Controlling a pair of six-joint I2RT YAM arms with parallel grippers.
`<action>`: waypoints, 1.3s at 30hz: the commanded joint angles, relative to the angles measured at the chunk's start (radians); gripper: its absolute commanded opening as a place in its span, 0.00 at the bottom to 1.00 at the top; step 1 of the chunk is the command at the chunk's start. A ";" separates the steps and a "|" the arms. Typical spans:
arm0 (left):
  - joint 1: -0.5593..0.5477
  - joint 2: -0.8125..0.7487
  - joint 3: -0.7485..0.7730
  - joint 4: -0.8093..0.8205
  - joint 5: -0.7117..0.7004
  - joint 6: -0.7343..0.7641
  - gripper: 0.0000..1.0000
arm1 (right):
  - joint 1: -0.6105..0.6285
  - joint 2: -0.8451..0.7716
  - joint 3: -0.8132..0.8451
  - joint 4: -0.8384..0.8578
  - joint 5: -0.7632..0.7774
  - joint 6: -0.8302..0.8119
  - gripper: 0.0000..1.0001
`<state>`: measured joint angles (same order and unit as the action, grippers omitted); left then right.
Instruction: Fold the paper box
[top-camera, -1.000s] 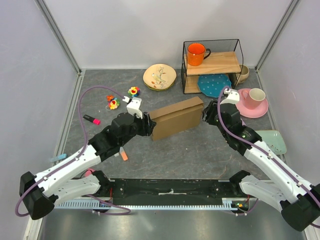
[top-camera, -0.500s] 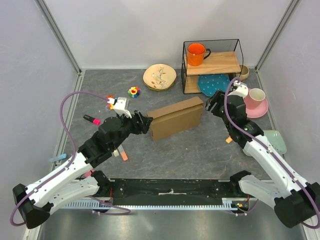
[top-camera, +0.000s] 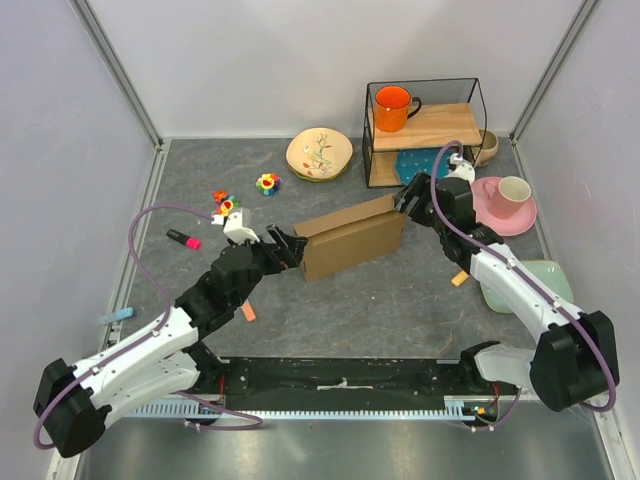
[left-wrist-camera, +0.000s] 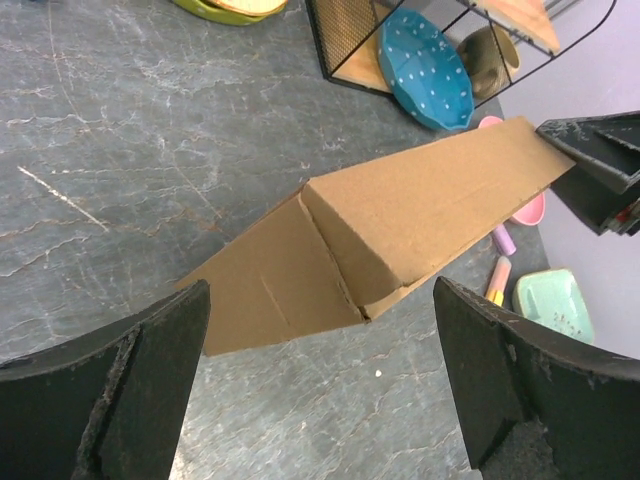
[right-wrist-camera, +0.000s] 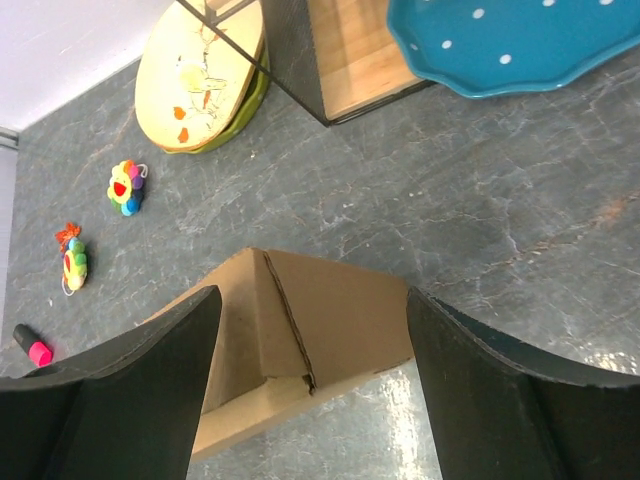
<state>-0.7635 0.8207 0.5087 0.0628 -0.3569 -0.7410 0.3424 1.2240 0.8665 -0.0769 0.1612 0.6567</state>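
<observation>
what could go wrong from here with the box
The left gripper and right gripper are both open at the ends of the box, so neither holds it; a push from one end may slide it rather than fold it. The right gripper sits close to the wire shelf and blue plate; a wide swing could knock them.
</observation>
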 joint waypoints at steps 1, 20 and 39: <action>0.023 0.017 -0.002 0.114 0.013 -0.067 0.99 | -0.005 0.019 -0.010 0.118 -0.075 0.024 0.83; 0.122 0.141 -0.022 0.203 0.203 -0.069 0.91 | -0.005 -0.121 -0.267 0.144 -0.160 0.078 0.66; 0.165 0.253 -0.067 0.359 0.259 -0.104 0.76 | -0.005 -0.219 -0.345 0.104 -0.146 0.077 0.68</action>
<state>-0.5983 1.0515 0.4812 0.3862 -0.1188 -0.8268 0.3302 1.0111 0.5678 0.1535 0.0227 0.7662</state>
